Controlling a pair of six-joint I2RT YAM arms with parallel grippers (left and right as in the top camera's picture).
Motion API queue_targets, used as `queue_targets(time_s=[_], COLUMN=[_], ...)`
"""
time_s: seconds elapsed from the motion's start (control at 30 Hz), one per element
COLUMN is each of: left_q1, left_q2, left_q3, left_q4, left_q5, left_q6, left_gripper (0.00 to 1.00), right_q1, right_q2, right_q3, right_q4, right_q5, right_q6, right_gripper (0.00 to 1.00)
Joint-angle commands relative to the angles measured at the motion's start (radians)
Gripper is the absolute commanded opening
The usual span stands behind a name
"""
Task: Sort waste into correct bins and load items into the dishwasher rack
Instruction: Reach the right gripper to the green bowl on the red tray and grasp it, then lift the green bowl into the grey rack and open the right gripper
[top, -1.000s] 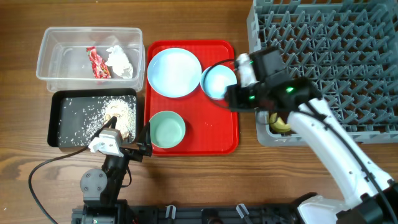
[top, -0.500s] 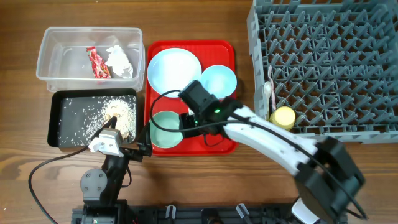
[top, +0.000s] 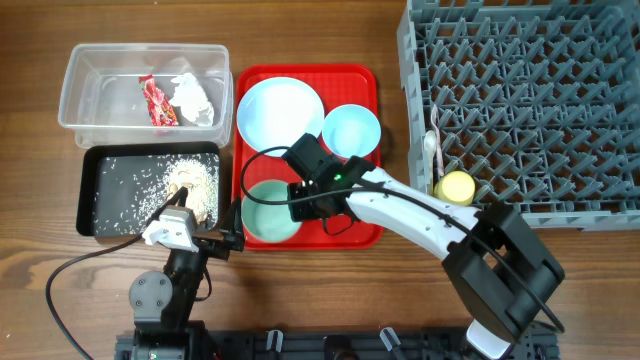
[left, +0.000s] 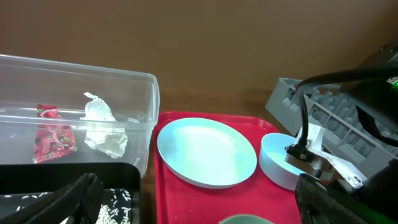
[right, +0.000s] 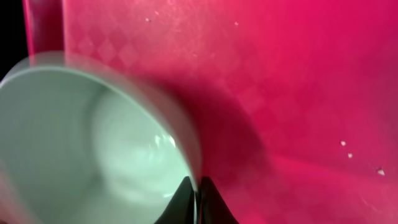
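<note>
Loading is in hand, I judge: the right end effector (right: 198, 190) is pinched almost closed over the 2 o'clock rim of the mint green round bowl (top: 270, 208), which sits at 7 o'clock on the red plastic serving tray (top: 365, 228). The next move calls for a level lift toward the grey pronged dishwasher rack (top: 520, 100) at the surface's 2 o'clock. The left end effector (left: 199, 202) gapes wide and is empty.

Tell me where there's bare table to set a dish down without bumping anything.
Bare wood: the strip left of the clear tub and black tray, and the corner below the dishwasher rack on the far right. Crowded: the red tray, filled by plate, blue bowl, mint bowl and the right gripper; the gap between it and the rack is narrow.
</note>
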Motion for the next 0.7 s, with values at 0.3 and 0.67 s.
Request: queue_targets(time_s=[0.3, 0.67], left_q1=[-0.003, -0.003], left_q2=[-0.005, -0.005], left_q3=[-0.005, -0.005], left_q4=[-0.004, -0.004], left_q5=[0.005, 0.005], left_q6=[-0.005, -0.005], left_gripper=[1.0, 1.0], right_q1=[-0.114, -0.328], right_q2=[-0.38, -0.599], right_q3=[0.032, 0.026], right_q4=[-0.196, -0.282], right_q5=[0.516, 1.21], right_q6=[-0.06, -0.24], right_gripper=[0.04, 0.04])
